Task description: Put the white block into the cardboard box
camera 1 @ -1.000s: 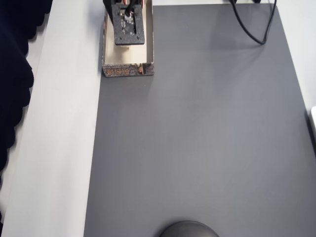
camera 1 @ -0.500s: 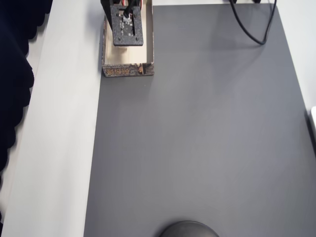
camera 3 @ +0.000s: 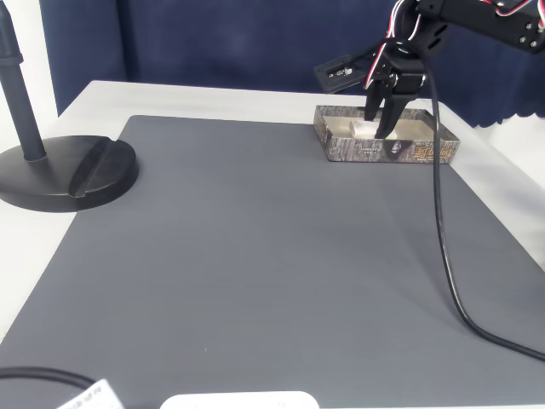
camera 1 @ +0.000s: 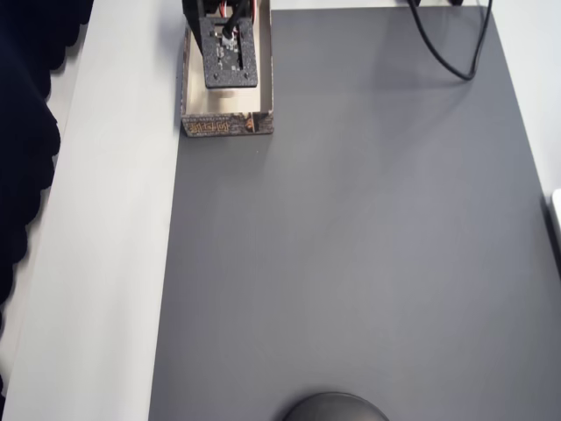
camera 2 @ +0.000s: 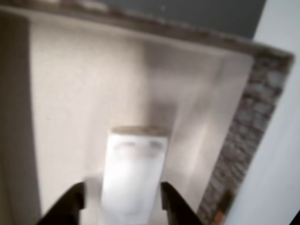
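The cardboard box [camera 1: 226, 125] stands at the top left of the grey mat, cream inside with patterned outer walls [camera 3: 392, 152]. My gripper [camera 3: 381, 123] reaches down into it from above. In the wrist view the white block [camera 2: 133, 178] lies on the box floor [camera 2: 70, 103] between my black fingertips [camera 2: 70, 204]. A strip of floor shows between the block and the left finger, while the right finger is against it. The gripper [camera 2: 123, 194] is open. From overhead, the black wrist plate [camera 1: 230, 53] covers the block.
A grey mat [camera 1: 351, 246] covers most of the table, with a bare white strip [camera 1: 114, 219] to its left. A black cable [camera 3: 443, 256] trails from the arm across the mat's right side. A black stand base [camera 3: 68, 170] sits at the mat's left in the fixed view.
The wrist shifted a little along the box, toward the notched end. The white patch seen below the plate earlier is now mostly covered.
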Available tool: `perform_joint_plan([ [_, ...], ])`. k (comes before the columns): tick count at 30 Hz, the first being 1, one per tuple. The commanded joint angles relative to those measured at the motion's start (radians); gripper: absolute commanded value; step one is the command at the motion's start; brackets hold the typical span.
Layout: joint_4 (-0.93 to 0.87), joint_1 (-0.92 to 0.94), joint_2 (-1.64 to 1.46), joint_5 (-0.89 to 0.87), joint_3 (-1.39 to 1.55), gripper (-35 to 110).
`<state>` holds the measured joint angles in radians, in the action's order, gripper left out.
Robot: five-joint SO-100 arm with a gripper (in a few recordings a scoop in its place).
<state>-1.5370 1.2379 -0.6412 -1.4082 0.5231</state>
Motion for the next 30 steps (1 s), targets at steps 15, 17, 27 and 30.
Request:
perform_joint_plan([
  [15,0.041,-0.025,-0.143,0.066,0.015,33],
  [17,0.041,-0.029,-0.163,0.078,0.021,33],
  [27,0.043,-0.055,-0.295,0.149,0.077,35],
  [30,0.041,-0.072,-0.377,0.187,0.175,33],
])
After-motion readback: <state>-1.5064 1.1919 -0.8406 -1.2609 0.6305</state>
